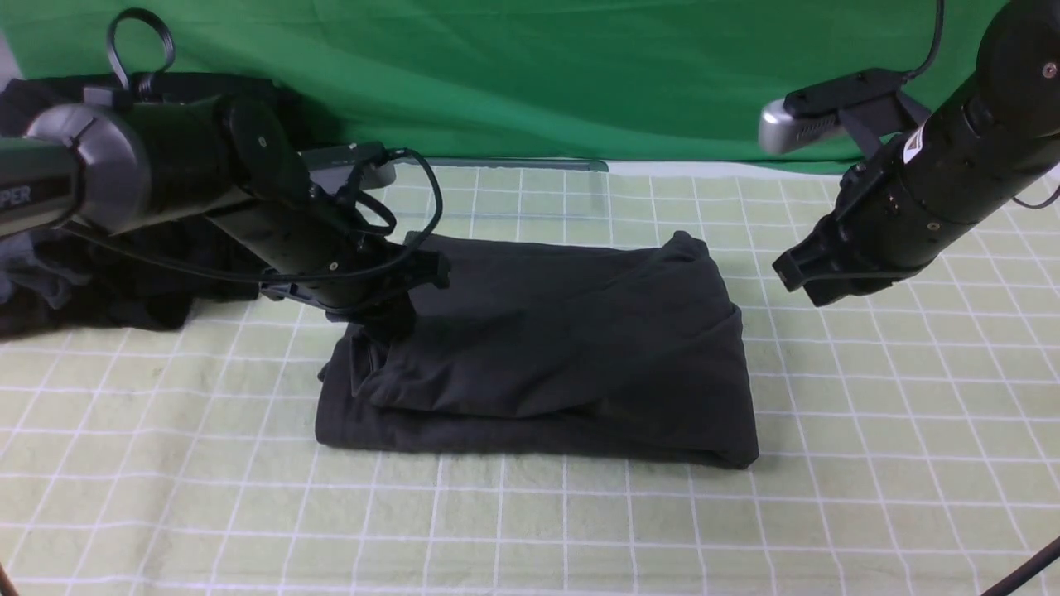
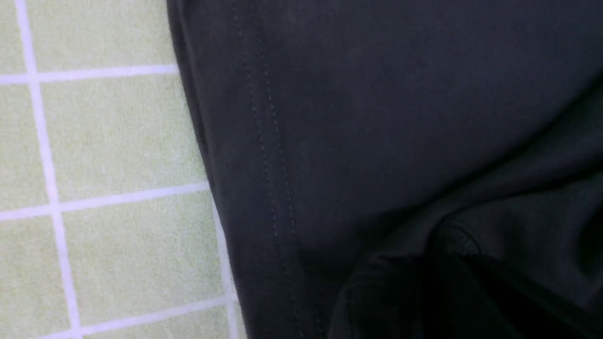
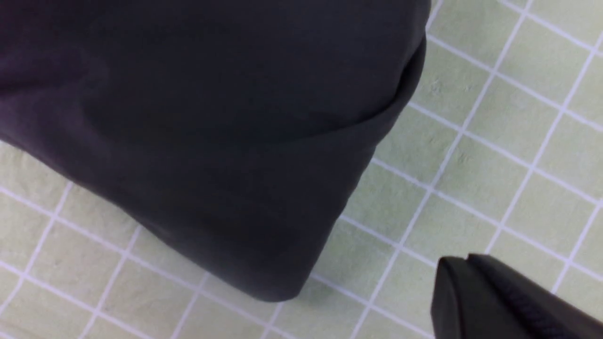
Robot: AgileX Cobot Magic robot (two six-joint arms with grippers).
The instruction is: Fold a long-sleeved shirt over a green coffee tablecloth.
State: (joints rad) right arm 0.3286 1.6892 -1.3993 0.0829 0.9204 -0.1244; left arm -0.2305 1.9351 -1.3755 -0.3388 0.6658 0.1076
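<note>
The long-sleeved shirt (image 1: 563,331) lies folded into a charcoal rectangle in the middle of the green coffee tablecloth (image 1: 530,513). My left gripper (image 1: 387,324) is down at the shirt's left end, shut. Dark cloth (image 2: 377,117) bunches round its tips (image 2: 452,292), which are nearly lost in shadow in the left wrist view, with tablecloth (image 2: 118,141) beside the hem. My right gripper (image 1: 785,269) hangs shut in the air to the right of the shirt, holding nothing. In the right wrist view its closed tips (image 3: 464,261) sit over bare tablecloth (image 3: 494,165), apart from the shirt's corner (image 3: 212,141).
A blacker heap of clothing (image 1: 124,290) lies at the back left, behind my left arm. A plain bright green cloth (image 1: 530,74) hangs across the back. A black cable (image 1: 1027,571) crosses the front right corner.
</note>
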